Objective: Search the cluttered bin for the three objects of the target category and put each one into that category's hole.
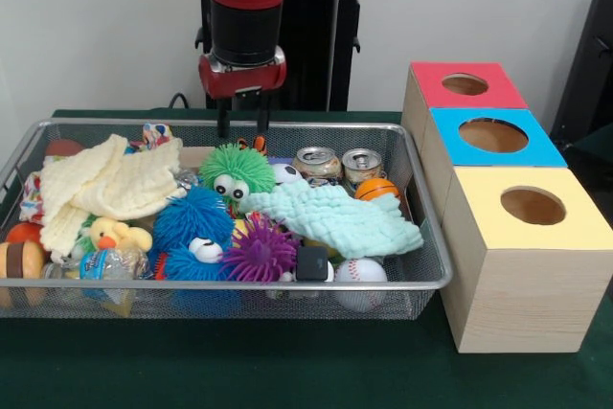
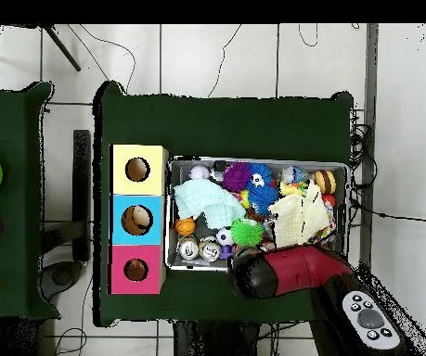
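bin (image 1: 421, 270): wire mesh, on the green tabletop (image 1: 287, 371), packed with junk
balls: baseball (image 1: 361, 271) at the front wall, little basketball (image 1: 375, 189) beside two cans (image 1: 337, 164), soccer ball (image 1: 284, 174) peeking out mid-bin
cloths: mint one (image 1: 335, 217) in the middle, cream one (image 1: 105, 184) on the left
fuzzies: green (image 1: 237, 170), blue (image 1: 194, 222), purple (image 1: 260, 248)
boxes: red (image 1: 460, 93), blue (image 1: 498, 146), yellow (image 1: 536, 237) tops, one hole each, right of the bin
fingers (image 1: 241, 122): fully open, holding nothing, above the bin's back edge

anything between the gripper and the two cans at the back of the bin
The soccer ball and a small purple toy. The gripper hangs at the bin's far wall, and the two cans stand uncovered beside it. The mint cloth lies in front of them, not over them.
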Tool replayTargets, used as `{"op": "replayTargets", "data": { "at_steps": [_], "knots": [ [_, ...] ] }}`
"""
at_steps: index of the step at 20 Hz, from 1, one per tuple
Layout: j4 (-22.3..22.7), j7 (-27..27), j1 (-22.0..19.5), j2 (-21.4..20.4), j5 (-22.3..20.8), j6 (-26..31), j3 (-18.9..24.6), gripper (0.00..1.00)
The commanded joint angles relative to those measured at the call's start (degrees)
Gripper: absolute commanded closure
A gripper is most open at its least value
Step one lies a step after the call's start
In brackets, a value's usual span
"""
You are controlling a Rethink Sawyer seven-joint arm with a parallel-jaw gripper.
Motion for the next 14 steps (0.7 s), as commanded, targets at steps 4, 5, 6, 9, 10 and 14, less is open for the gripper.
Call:
{"op": "replayTargets", "data": {
  "at_steps": [4,5,6,9,10,14],
  "knots": [
    [-2.4,6.2,0.4,-0.3,-4.7,-5.9,-4.5,0.00],
    [-2.5,6.4,0.5,0.0,-4.5,-6.2,-4.9,0.00],
    [-2.6,6.7,0.5,0.2,-4.1,-6.4,-5.2,0.00],
    [-3.1,7.1,1.0,0.7,-3.3,-6.5,-6.0,0.00],
    [-3.1,7.1,1.2,0.6,-3.2,-6.7,-6.3,0.00],
    [-3.3,8.5,2.5,1.3,-2.6,-7.5,-8.2,0.00]
  ]
}}
